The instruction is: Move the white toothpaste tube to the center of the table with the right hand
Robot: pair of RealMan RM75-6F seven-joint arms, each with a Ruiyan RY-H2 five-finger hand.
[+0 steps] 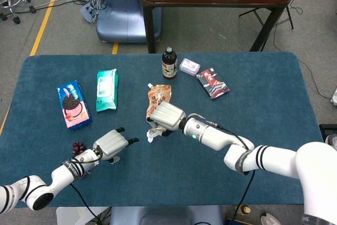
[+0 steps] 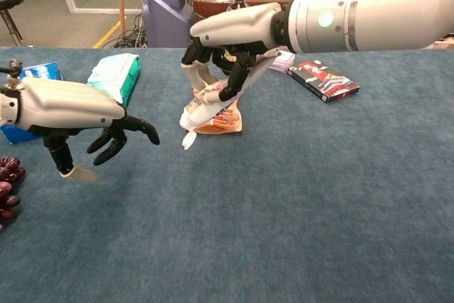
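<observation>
My right hand (image 1: pixel 166 115) (image 2: pixel 230 51) grips the white toothpaste tube (image 2: pixel 201 110) nearer its cap end. The tube hangs tilted, cap end (image 1: pixel 150 139) down and to the left, just above the blue table cloth (image 1: pixel 263 114) near the table's middle. My left hand (image 1: pixel 111 144) (image 2: pixel 67 108) hovers to the left of the tube, apart from it, its dark fingers spread and holding nothing.
An orange pouch (image 1: pixel 159 95) lies right behind the right hand. Further back are a dark bottle (image 1: pixel 169 62), a small white packet (image 1: pixel 189 66) and a red-black packet (image 1: pixel 212 83). At the left lie green wipes (image 1: pixel 106 89), a cookie pack (image 1: pixel 72 105) and dark grapes (image 1: pixel 78 148).
</observation>
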